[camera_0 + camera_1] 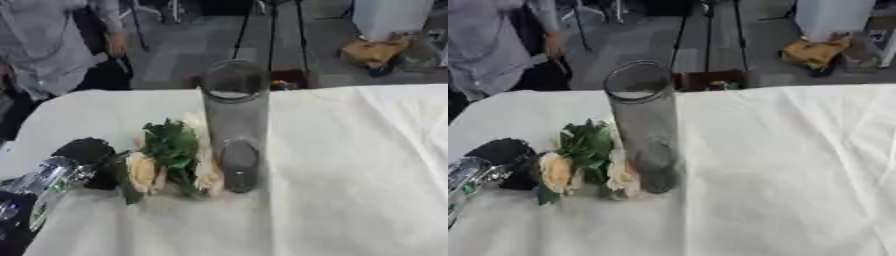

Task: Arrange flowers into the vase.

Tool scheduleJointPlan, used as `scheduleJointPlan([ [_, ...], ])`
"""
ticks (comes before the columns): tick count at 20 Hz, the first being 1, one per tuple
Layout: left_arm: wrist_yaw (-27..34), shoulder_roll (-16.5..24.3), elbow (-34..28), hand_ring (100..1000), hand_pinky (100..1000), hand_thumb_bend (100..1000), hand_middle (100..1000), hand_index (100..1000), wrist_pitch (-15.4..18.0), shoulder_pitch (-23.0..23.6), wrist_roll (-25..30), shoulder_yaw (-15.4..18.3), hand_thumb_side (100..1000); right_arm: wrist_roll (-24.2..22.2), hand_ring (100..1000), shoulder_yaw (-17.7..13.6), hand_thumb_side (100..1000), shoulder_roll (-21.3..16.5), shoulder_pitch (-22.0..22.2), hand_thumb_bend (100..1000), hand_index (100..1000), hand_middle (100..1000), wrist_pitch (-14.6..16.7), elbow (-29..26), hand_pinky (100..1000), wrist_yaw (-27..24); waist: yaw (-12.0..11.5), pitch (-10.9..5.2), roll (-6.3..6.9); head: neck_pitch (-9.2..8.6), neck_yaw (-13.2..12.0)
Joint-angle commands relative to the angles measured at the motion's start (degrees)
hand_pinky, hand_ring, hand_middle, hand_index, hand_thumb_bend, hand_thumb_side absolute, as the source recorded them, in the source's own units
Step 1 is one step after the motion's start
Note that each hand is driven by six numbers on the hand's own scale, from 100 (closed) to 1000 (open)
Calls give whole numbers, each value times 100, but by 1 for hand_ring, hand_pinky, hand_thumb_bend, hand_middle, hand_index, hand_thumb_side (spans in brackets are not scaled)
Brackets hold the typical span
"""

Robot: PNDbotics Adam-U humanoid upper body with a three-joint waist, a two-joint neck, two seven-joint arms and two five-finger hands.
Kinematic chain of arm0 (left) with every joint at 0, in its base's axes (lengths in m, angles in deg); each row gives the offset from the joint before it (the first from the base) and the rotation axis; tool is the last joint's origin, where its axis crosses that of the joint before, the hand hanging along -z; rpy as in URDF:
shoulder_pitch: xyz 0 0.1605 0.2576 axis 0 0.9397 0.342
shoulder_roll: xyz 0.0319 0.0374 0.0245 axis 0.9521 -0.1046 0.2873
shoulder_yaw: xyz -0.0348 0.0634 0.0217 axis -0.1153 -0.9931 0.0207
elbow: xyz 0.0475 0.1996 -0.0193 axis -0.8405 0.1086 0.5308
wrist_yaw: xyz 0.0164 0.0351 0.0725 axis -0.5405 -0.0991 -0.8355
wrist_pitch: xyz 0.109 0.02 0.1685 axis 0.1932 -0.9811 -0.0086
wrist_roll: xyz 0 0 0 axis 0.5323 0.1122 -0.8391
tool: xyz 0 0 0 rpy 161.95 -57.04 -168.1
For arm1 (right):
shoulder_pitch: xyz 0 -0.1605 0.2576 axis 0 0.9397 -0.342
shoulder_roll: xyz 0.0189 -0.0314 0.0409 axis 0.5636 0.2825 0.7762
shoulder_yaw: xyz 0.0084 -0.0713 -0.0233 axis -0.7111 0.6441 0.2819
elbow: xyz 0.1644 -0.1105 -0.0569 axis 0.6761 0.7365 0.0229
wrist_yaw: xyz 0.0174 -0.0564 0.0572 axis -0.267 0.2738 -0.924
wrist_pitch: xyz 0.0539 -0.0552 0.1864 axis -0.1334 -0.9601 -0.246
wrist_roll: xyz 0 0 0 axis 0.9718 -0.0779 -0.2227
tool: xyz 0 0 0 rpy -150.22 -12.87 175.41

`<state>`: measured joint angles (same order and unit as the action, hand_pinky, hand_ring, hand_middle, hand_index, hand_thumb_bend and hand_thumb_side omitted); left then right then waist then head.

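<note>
A tall clear glass vase [234, 125] stands upright near the middle of the white-covered table [350, 165]. Just left of its base lies a bunch of flowers [171, 160] with cream blooms and green leaves. My left hand [86, 151] comes in from the lower left on a silver forearm and sits against the left end of the bunch, at the stems. Its black fingers are blurred, so I cannot make out their pose. The right hand shows in neither view.
A person in grey sits beyond the table's far left corner [44, 45]. Past the far edge is a dark floor with a yellow object [372, 52] and a white bin [389, 17].
</note>
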<state>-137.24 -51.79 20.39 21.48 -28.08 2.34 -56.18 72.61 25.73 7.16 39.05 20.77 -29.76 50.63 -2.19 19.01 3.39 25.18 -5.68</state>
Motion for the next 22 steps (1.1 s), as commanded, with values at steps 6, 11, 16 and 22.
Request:
scheduleJointPlan([
  [6, -449, 416, -276, 100, 100, 100, 100, 144, -133, -43, -134, 96, 702, 15, 1000, -59, 1000, -115, -39, 100, 898, 833, -11, -91, 890, -67, -40, -162, -18, 69, 107],
  [11, -487, 489, -318, 100, 100, 100, 100, 144, -145, -2, -111, 129, 705, 26, 1000, -60, 1000, -121, -37, 100, 898, 833, -13, -91, 890, -68, -52, -165, -24, 103, 229],
  [16, -107, 569, -560, 100, 100, 100, 100, 139, -249, 108, -130, 233, 734, 39, 1000, -67, 1000, -118, -22, 100, 898, 833, -18, -91, 891, -61, -68, -171, -35, 114, 322],
  [22, 626, 627, -901, 100, 100, 100, 100, 164, -396, 176, 32, 242, 809, 47, 1000, -67, 1000, -101, -18, 100, 898, 833, -22, -91, 891, -58, -80, -184, -37, 95, 255],
])
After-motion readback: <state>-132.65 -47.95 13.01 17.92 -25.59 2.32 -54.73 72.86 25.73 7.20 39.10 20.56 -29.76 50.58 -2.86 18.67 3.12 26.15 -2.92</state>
